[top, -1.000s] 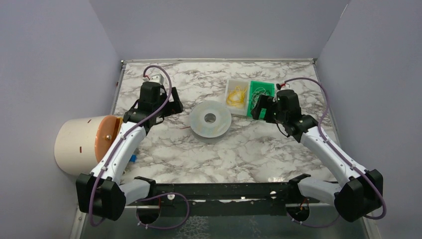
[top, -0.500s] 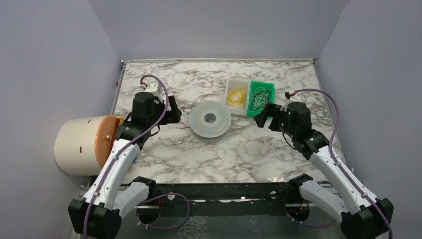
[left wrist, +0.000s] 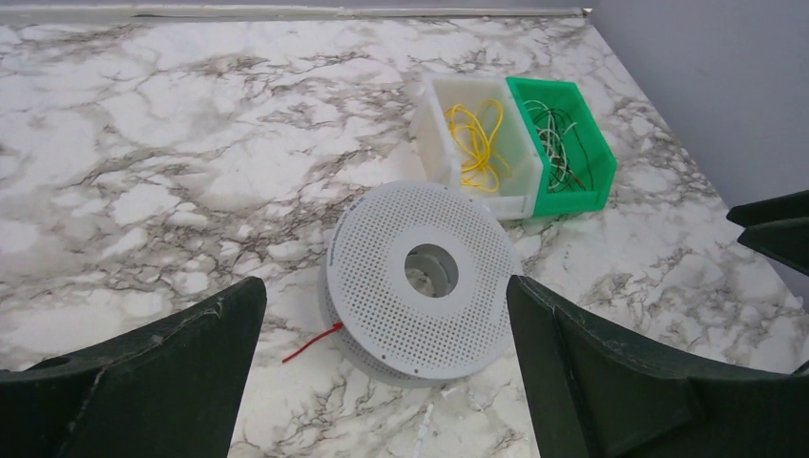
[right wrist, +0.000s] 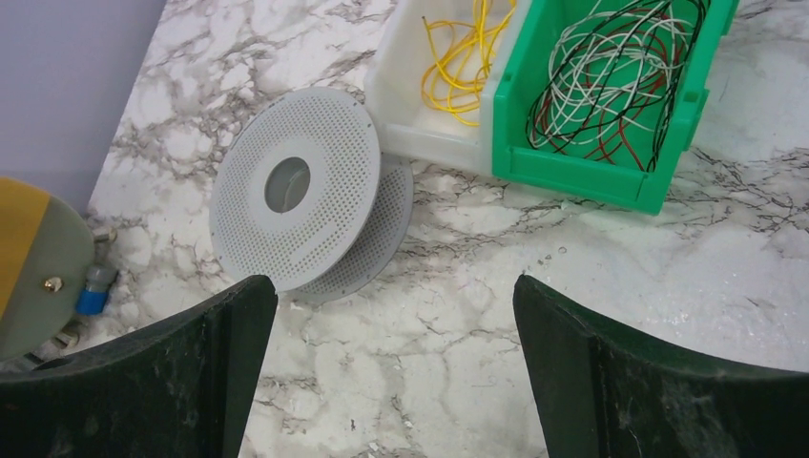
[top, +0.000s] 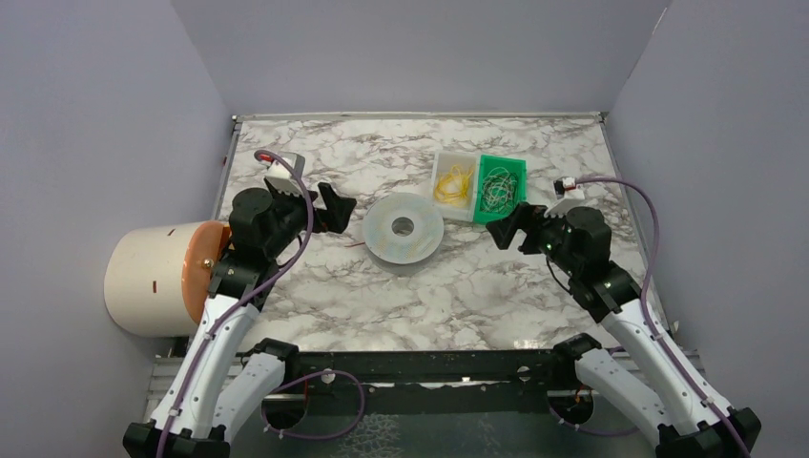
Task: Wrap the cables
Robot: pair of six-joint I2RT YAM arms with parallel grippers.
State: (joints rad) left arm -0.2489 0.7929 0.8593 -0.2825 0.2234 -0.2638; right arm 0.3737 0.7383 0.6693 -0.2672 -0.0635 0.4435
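The left gripper [top: 324, 212] stands with its jaws spread wide and nothing between them. In its wrist view the two dark fingers [left wrist: 162, 382] frame the spool [left wrist: 420, 277] from above, clear of it. The right gripper [top: 510, 229] is just as wide and just as empty. Its fingers [right wrist: 611, 382] hang over bare marble near the spool's right side.

The spool [top: 403, 229] lies flat in the middle of the table [top: 315, 153], between the two grippers. It is pale grey with perforated flanges and a round centre hole. The red wire [left wrist: 310, 343] shows only as a short end poking out from between the flanges on the spool's left side and resting on the marble, near the left gripper. Whether more of it is wound inside cannot be seen.

Beyond the spool on the right, two small bins sit side by side and touching. The white bin [right wrist: 420, 134] holds yellow wires [right wrist: 458, 57]. The green bin [right wrist: 572, 181] holds a tangle [right wrist: 620, 86] of white, black and red strands.

At the table's left edge a cream cylinder [top: 148, 277] lies on its side, its orange end face turned toward the left arm.
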